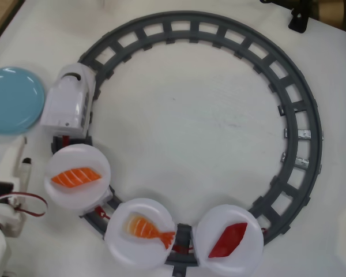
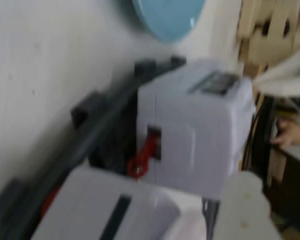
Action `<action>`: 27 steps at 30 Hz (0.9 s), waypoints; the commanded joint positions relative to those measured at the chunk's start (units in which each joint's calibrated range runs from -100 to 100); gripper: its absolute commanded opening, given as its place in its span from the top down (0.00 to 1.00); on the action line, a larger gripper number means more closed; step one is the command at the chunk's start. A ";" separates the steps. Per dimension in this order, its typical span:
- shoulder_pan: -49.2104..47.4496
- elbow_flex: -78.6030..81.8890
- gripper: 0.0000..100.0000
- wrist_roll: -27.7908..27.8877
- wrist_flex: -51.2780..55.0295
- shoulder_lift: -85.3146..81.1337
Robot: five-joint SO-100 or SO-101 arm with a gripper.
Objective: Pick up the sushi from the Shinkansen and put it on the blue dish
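While the sushi (image 1: 76, 176) is seen lying crosswise on its plate just behind the Shinkansen (image 1: 67, 104), the gripper (image 2: 200, 220) is glimpsed only as a blur, its jaw state not to be told.

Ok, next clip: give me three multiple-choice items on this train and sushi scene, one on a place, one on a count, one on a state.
1. Where does the striped orange sushi lie in the overhead view?
A. on the white plate right behind the train
B. on the blue dish
C. on the bare table

2. How many white plates ride the track?
A. two
B. three
C. five

3. What is on the blue dish?
A. the red piece
B. the shrimp piece
C. nothing

Answers: 1 A, its plate is next to the train. 2 B, three plates sit in a row, holding the sushi, the shrimp piece and the red piece. 3 C, the dish shows only bare blue.
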 commanded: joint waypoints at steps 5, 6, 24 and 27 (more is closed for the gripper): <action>1.85 -11.47 0.78 -0.02 7.44 0.36; 1.94 -11.74 0.77 0.71 7.87 0.52; 3.70 -61.97 0.73 5.06 18.06 58.76; 3.97 -74.50 0.73 5.06 26.55 69.96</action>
